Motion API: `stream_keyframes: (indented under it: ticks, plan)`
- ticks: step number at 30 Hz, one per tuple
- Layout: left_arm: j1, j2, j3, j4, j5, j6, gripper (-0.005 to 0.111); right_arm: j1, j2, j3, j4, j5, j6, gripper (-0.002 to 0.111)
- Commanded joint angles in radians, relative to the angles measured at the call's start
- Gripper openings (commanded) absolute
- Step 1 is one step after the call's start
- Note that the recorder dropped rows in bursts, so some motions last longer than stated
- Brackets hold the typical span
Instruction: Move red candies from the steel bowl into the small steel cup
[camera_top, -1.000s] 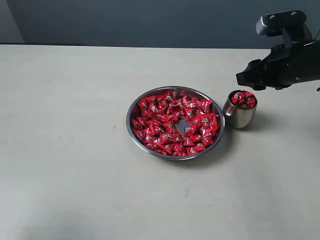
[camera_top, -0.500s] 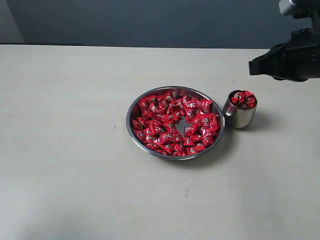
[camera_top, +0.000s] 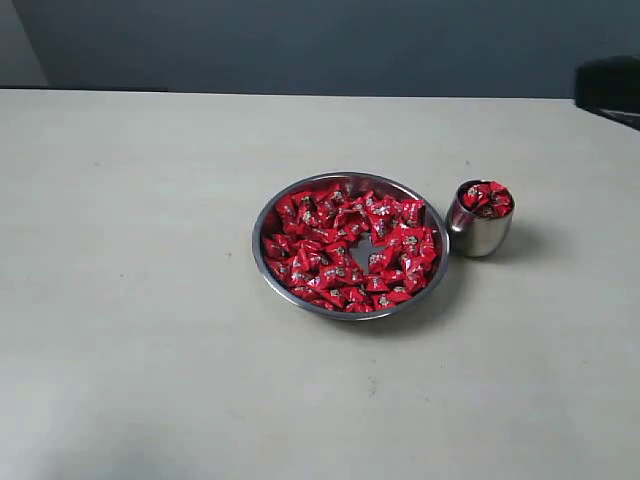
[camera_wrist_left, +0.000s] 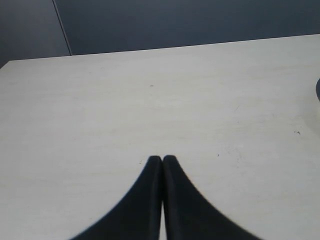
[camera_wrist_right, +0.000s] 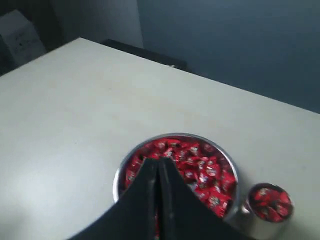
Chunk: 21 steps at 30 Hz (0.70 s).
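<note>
At the middle of a pale table (camera_top: 150, 300), a steel bowl (camera_top: 256, 245) holds a dense layer of red candies (camera_top: 325, 255), with one bare patch of steel near its centre. Just beside the bowl, on the right arm's side, stands the cup (camera_top: 482, 236), heaped with candies to its brim. The right gripper (camera_wrist_right: 157, 164) hangs high to the right of the cup, jaws pressed together, empty. The left gripper (camera_wrist_left: 162, 160) is likewise closed and empty, over bare table. The cup looks full. Any further candy is best taken singly from the pile's edge and released low over the cup, or it may roll off.
</note>
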Motion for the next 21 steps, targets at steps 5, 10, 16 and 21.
stream_keyframes:
  ticks: [5, 10, 16, 21]
  plan:
    - [-0.008, -0.005, -0.008, 0.002, -0.005, -0.002, 0.000, 0.002, -0.339, 0.005, -0.639, 0.108, 0.513, -0.001]
    - [-0.008, -0.005, -0.008, 0.002, -0.005, -0.002, 0.000, 0.002, -0.483, 0.049, -0.656, 0.083, 0.524, -0.001]
    - [-0.008, -0.005, -0.008, 0.002, -0.005, -0.002, 0.000, 0.002, -0.620, 0.170, -0.662, -0.006, 0.524, -0.001]
    - [-0.008, -0.005, -0.008, 0.002, -0.005, -0.002, 0.000, 0.002, -0.678, 0.259, -0.520, -0.084, 0.524, -0.001]
